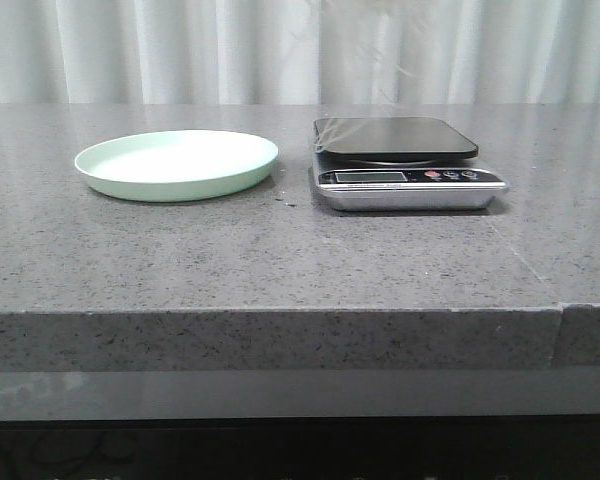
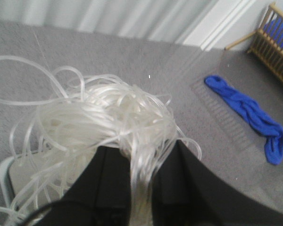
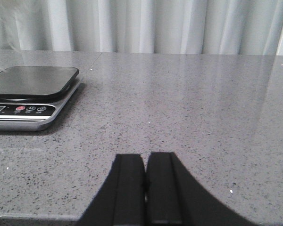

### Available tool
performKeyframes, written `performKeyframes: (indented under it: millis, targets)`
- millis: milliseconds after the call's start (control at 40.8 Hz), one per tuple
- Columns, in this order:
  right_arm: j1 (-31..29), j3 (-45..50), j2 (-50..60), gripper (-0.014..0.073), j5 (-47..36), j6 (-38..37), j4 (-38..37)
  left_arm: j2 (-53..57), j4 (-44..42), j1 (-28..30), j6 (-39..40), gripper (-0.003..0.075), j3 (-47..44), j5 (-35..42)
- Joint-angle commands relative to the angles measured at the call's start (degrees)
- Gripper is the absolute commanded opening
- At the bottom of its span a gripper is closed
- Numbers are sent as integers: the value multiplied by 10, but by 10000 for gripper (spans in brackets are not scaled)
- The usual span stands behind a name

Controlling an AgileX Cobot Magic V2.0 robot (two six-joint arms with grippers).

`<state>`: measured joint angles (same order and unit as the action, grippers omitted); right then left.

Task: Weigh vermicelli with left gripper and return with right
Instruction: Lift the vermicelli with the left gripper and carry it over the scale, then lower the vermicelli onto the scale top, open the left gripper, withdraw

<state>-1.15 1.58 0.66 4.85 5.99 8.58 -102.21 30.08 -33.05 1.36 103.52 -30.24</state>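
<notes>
In the left wrist view the vermicelli, a fluffy tangle of translucent white strands with stray loops, is pinched between the two black fingers of my left gripper, held up in the air. Faint strands show at the top of the front view, above the scale, whose black platform is bare. The pale green plate sits empty left of the scale. My right gripper is shut on nothing, low over the counter to the right of the scale. Neither arm shows in the front view.
The grey speckled counter has a front edge close to the camera. White curtains hang behind it. In the left wrist view a blue cloth lies on the counter near a wooden rack. A pale rounded corner shows beneath the strands.
</notes>
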Motion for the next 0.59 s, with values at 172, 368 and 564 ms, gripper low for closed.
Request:
performKeyframes:
  millis: [172,368,564]
  targets:
    - [-4,-5,8,160,-52,-1,4,-32,19,-19,-5,145,22,70]
    - [-4,-5,8,160,-52,-1,4,-62,13,-19,-5,145,22,48]
    - [-4,-5,8,160,-52,-1,4,-89,12,-20,-5,145,22,17]
